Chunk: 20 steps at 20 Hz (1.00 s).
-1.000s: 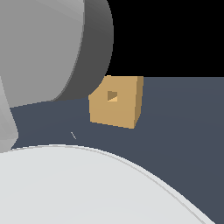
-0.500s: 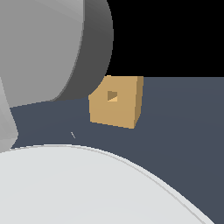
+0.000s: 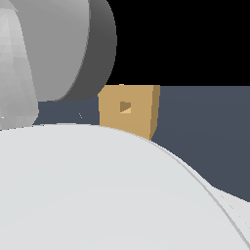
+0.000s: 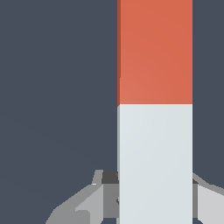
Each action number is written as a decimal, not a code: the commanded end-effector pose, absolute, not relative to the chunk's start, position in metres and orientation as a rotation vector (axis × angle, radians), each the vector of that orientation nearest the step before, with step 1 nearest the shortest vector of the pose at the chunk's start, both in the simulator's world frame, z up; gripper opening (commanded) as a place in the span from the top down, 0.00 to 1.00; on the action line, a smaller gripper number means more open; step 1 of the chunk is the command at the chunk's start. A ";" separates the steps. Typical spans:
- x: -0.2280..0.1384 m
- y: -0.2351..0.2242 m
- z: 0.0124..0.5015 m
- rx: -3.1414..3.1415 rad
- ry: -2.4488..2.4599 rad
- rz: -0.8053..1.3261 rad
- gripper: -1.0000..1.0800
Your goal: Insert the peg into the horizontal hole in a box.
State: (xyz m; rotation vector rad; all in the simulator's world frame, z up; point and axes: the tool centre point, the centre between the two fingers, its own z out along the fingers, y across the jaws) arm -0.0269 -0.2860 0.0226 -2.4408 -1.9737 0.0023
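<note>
end effector [image 4: 154, 199] clamped on pale grey-white end of peg [image 4: 155, 109], fingers [image 4: 89, 203] flanking bar | orange-red half pointing away over dark worktop [image 4: 57, 87] | farther off in exterior view: tan box [image 3: 129, 111] on worktop beyond arm body [image 3: 97, 195], square hole [image 3: 125, 107] in facing side

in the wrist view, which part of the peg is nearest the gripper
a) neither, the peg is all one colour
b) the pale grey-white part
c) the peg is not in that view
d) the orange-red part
b: in the wrist view the peg's pale grey-white half runs down between the gripper fingers, one finger on each side of it, while the orange-red half lies beyond, away from them.
</note>
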 end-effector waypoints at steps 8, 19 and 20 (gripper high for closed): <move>-0.040 -0.223 0.047 -2.480 -1.927 -0.001 1.00; -0.055 -0.114 0.087 -2.544 -1.842 -0.001 1.00; -0.056 -0.104 0.090 -2.549 -1.835 -0.001 1.00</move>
